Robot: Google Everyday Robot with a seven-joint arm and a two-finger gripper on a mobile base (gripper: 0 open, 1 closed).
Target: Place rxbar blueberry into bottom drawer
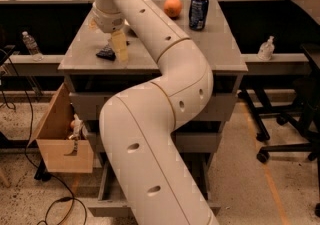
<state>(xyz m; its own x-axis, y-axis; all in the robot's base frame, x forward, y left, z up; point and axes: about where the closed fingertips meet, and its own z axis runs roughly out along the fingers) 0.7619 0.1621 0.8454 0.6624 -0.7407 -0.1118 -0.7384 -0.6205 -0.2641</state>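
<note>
The rxbar blueberry (pixel 106 53), a small dark flat bar, lies on the grey cabinet top (pixel 210 44) near its front left edge. My gripper (pixel 119 45) hangs just right of the bar, low over the cabinet top and close to it, at the end of my big white arm (pixel 165 119). It holds nothing that I can see. The bottom drawer (pixel 109 191) is pulled out at the foot of the cabinet. My arm hides most of it.
An orange (pixel 172 6) and a blue soda can (pixel 198 11) stand at the back of the cabinet top. A tan cardboard box (pixel 60 141) stands at the cabinet's left. Bottles (pixel 30 44) (pixel 266 48) sit on side shelves. A chair base (pixel 285 134) stands at the right.
</note>
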